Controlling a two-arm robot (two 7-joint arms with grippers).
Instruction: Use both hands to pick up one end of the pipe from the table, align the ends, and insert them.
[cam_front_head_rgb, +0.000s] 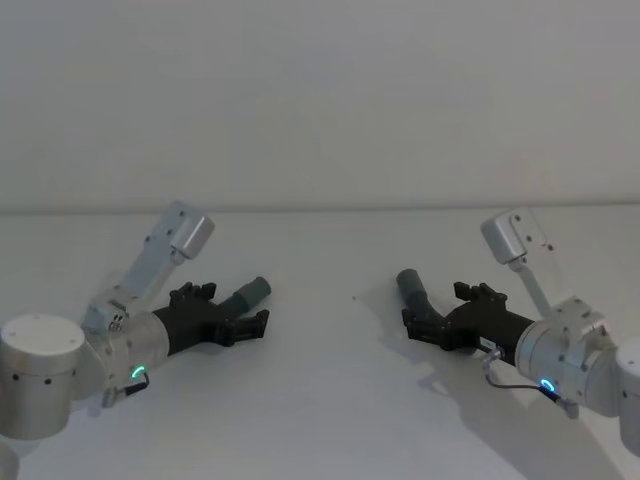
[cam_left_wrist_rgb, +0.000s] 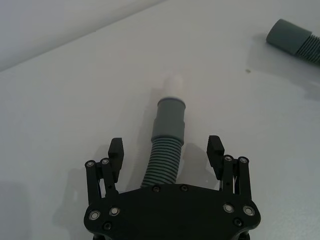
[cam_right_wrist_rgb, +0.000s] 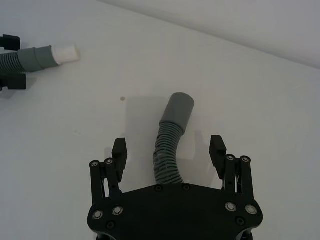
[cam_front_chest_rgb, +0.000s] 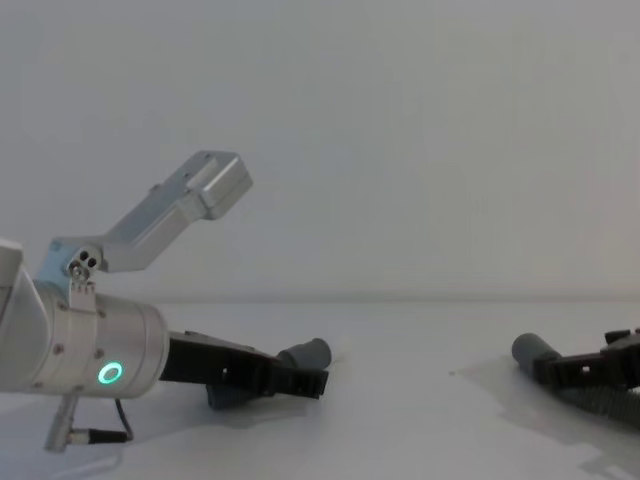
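Two arms reach in from the near corners of the table (cam_front_head_rgb: 330, 410), the left arm (cam_front_head_rgb: 95, 345) silver with a green ring light (cam_front_head_rgb: 136, 375). There are two grippers and two hose pieces, one piece to each gripper.

The left gripper (cam_left_wrist_rgb: 165, 145) lies low over the left hose piece (cam_left_wrist_rgb: 162, 162). Its fingers (cam_left_wrist_rgb: 116, 147) are spread wide on either side of the ribbed part, with white table showing in both gaps. Past the fingertips this piece runs nearly straight into a smooth grey cuff (cam_left_wrist_rgb: 170, 117) and one narrower white tip (cam_left_wrist_rgb: 173, 85).

The right gripper (cam_right_wrist_rgb: 168, 145) sits the same way over the right hose piece (cam_right_wrist_rgb: 166, 157), its fingers (cam_right_wrist_rgb: 218, 145) released and apart from the ribs. This piece bends and ends in a plain grey cuff (cam_right_wrist_rgb: 179, 107).

Both pieces rest on the table, their cuffs angled inward and well apart. Between them lies a broad stretch of bare table, and more bare surface runs to the far edge, where the pale wall (cam_front_head_rgb: 320, 100) rises.
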